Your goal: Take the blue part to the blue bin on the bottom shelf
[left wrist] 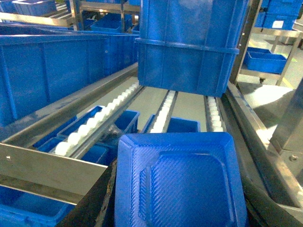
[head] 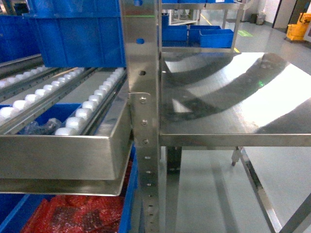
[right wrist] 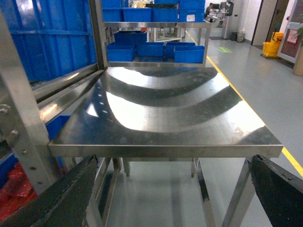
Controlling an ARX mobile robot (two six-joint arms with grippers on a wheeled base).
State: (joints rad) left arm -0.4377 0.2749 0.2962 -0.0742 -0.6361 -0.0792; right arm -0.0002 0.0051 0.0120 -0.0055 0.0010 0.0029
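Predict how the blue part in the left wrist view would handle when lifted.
The blue part looks like rigid moulded plastic, so it is probably stiff. Its recessed face suggests it is hollow and light. With flat, boxy sides, it is unlikely to roll.

Blue part [left wrist: 180, 182] — ribbed, recessed face up — close under left wrist camera, above roller rails.

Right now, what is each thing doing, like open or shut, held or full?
left tool: shut on the blue part.
blue part: held between the tool's fingers.
right tool: open, holding nothing.
big blue crate: upright on the roller shelf.
lower crate: has red bags in it.
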